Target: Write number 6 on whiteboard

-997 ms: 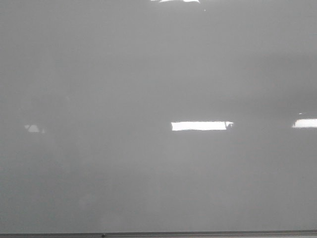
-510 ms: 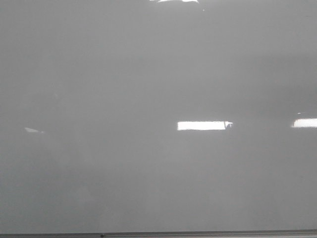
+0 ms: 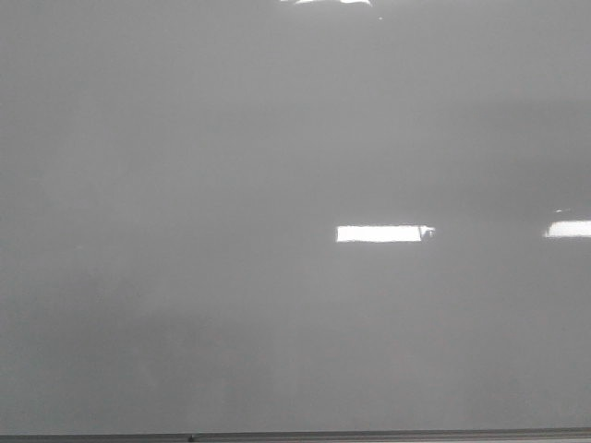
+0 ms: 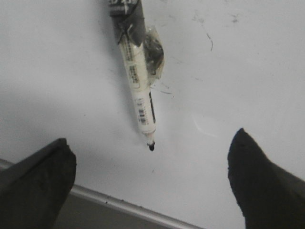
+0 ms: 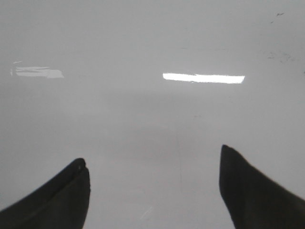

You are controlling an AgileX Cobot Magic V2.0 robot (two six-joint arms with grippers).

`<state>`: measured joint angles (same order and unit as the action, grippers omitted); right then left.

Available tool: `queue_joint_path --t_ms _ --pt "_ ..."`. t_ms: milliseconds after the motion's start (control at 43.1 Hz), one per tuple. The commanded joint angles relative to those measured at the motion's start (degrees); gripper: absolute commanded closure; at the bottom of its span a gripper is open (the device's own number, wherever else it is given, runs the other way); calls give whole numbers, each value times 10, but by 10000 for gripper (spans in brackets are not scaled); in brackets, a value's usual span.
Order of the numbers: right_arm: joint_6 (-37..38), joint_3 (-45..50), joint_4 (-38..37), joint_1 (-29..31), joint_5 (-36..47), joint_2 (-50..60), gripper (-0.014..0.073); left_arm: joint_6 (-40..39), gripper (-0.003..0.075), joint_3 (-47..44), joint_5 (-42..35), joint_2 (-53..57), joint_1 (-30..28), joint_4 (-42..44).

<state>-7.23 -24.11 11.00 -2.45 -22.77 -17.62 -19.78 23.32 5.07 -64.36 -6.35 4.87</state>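
Glossy grey whiteboard fills the front view, with no number 6 drawn yet. Left gripper and right gripper both gape wide, holding nothing. The marker seemingly lies uncapped on the board; grasp mid-barrel

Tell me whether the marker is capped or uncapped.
Uncapped: the marker's bare black tip points at the whiteboard between the open left gripper's fingers.
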Motion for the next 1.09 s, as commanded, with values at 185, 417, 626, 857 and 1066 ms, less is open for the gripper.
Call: queue_joint_path --t_ms 185,417,626,857,1066 --pt "-2 -21 4 -1 40 -9 13 -6 101 18 -174 -120 -1 -6" --pt "-2 -21 4 -1 39 -9 13 -6 101 18 -249 -180 -1 -27" --pt "-2 -21 4 -1 37 -9 13 -6 102 18 -293 -209 -1 -28" --pt "-2 -21 4 -1 37 -9 13 -7 223 18 -308 -220 -1 -28" --pt "-2 -21 4 -1 37 -9 13 -7 497 18 -304 -221 -1 -28"
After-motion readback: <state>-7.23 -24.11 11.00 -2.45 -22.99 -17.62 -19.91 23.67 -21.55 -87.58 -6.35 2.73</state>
